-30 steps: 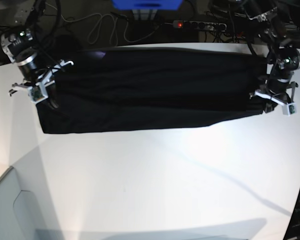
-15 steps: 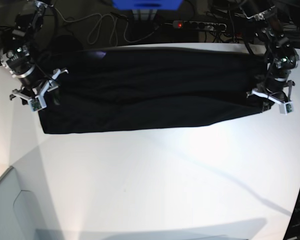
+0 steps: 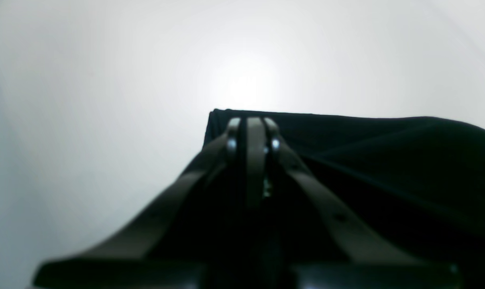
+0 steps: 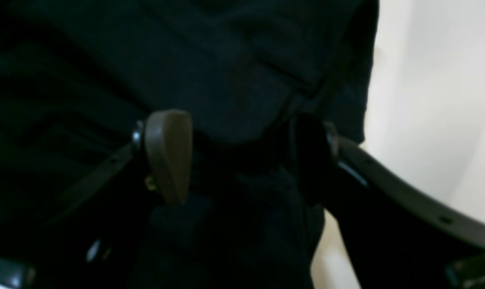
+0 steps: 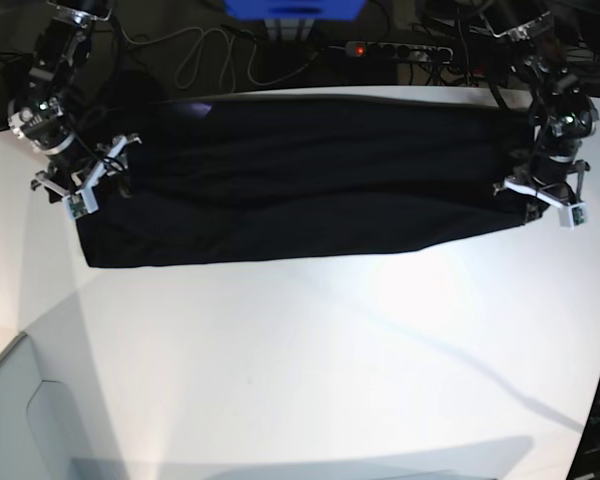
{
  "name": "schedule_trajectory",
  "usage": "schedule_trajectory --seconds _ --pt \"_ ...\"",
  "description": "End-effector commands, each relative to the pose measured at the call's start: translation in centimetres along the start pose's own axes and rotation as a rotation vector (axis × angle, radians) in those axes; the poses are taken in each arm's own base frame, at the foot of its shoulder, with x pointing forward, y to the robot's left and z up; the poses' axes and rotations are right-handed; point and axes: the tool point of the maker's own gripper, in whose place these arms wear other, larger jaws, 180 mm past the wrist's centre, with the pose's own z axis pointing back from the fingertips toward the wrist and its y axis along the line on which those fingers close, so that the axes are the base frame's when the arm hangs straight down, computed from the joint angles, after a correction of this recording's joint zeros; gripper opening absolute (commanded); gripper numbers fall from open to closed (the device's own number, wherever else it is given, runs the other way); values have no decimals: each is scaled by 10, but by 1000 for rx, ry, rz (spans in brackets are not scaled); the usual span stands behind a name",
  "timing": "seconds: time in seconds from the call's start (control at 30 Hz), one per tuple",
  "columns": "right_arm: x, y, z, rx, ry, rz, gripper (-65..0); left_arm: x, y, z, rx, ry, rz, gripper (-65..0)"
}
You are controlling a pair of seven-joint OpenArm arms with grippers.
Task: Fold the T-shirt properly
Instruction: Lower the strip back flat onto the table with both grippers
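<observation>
Lying as a long band across the far half of the white worktop point(image 5: 310, 360), the large black cloth T-shirt point(image 5: 310, 180) shows only its plain dark side in the base view, with one arm at each short end. The right gripper point(image 5: 85, 182) hangs over the shirt's left end and the left gripper point(image 5: 542, 196) sits at its right end. From the left wrist view, the left gripper's fingers point(image 3: 232, 134) are pressed together over the shirt's corner point(image 3: 218, 116); whether cloth is pinched between them I cannot tell. From the right wrist view, the right gripper's fingers point(image 4: 168, 152) stand wide apart above dark folds of cloth point(image 4: 234, 76), holding nothing. The lengthwise fold looks done, so the step in hand is probably taking hold of the ends for a crosswise fold. Next, the right fingers would need to descend and pinch every layer at the left end.
</observation>
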Motion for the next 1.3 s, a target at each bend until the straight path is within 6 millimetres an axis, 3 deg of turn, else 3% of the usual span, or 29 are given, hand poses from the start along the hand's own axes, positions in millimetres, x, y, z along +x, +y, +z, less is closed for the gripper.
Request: schedule_trajectory --seconds 0.0,0.6,0.7,0.83,1.0,1.27 --pt "12 -2 3 3 -42 20 -255 18 2 3 3 -57 -11 -650" --pt "0 -3 -9 21 -17 -25 -264 17 3 3 5 -56 -8 -650" --pt "1 2 -10 46 -18 -9 -359 17 3 3 5 -55 -9 -650" --pt "1 1 -9 47 -19 -4 -648 17 3 3 5 -55 -9 -650" --pt "11 -1 -4 32 -42 19 -649 19 2 5 5 -60 -13 -650" --pt "48 4 28 -17 -123 139 -648 19 2 5 4 -61 -15 -650"
